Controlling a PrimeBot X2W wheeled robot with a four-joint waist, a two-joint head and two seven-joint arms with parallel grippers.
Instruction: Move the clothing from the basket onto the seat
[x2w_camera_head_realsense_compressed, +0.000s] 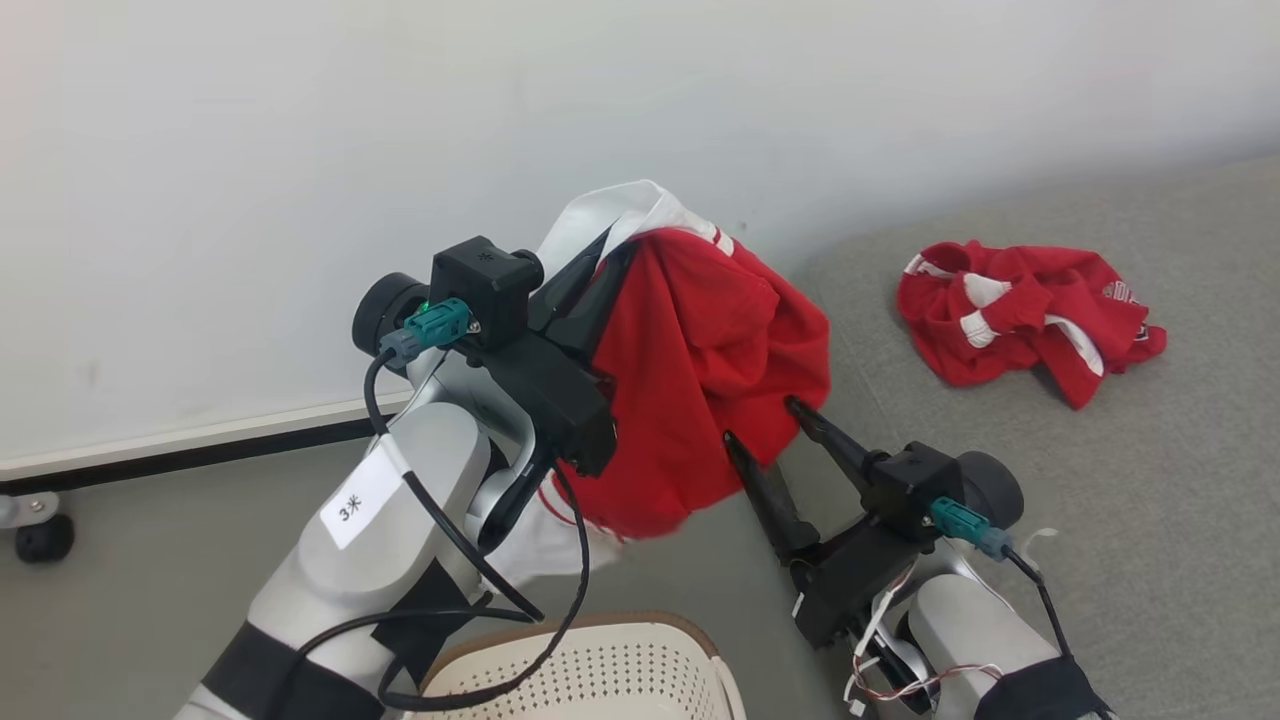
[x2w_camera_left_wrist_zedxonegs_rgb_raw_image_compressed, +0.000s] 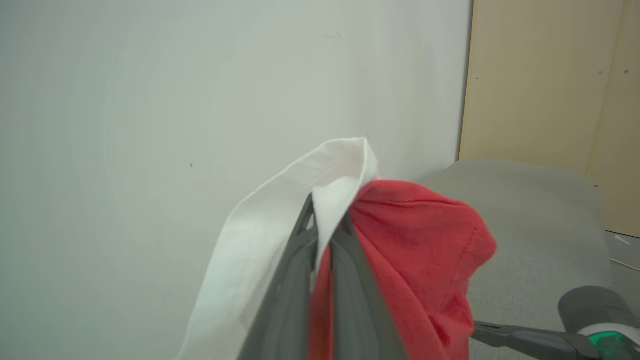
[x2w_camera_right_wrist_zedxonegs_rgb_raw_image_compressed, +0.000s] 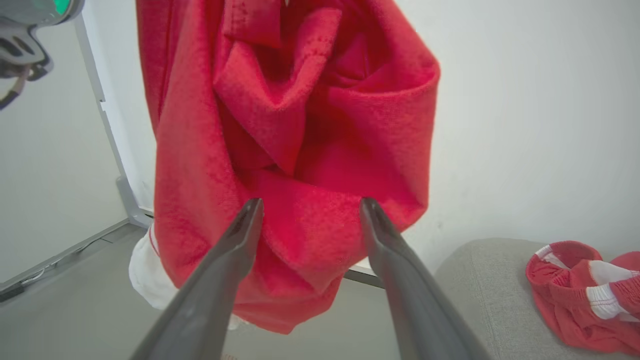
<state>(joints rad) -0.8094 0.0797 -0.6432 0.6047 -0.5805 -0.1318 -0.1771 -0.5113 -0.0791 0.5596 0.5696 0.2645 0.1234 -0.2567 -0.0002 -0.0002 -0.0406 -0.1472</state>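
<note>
A red garment with a white panel (x2w_camera_head_realsense_compressed: 700, 380) hangs in the air between the wall and the seat's left end, above the floor. My left gripper (x2w_camera_head_realsense_compressed: 600, 260) is shut on its top edge; in the left wrist view the left gripper (x2w_camera_left_wrist_zedxonegs_rgb_raw_image_compressed: 327, 210) pinches white and red cloth (x2w_camera_left_wrist_zedxonegs_rgb_raw_image_compressed: 425, 240). My right gripper (x2w_camera_head_realsense_compressed: 760, 420) stands open, its tips at the hanging garment's lower part, one either side of a red fold (x2w_camera_right_wrist_zedxonegs_rgb_raw_image_compressed: 300, 125), right gripper (x2w_camera_right_wrist_zedxonegs_rgb_raw_image_compressed: 312, 202). A second red garment (x2w_camera_head_realsense_compressed: 1030, 320) lies crumpled on the grey seat (x2w_camera_head_realsense_compressed: 1100, 500). The basket (x2w_camera_head_realsense_compressed: 600, 670) sits at the bottom edge.
A white wall with a dark baseboard (x2w_camera_head_realsense_compressed: 200, 450) runs close behind the hanging garment. A black caster (x2w_camera_head_realsense_compressed: 40, 535) stands on the floor at the far left. A beige panel (x2w_camera_left_wrist_zedxonegs_rgb_raw_image_compressed: 550, 75) rises behind the seat's far end.
</note>
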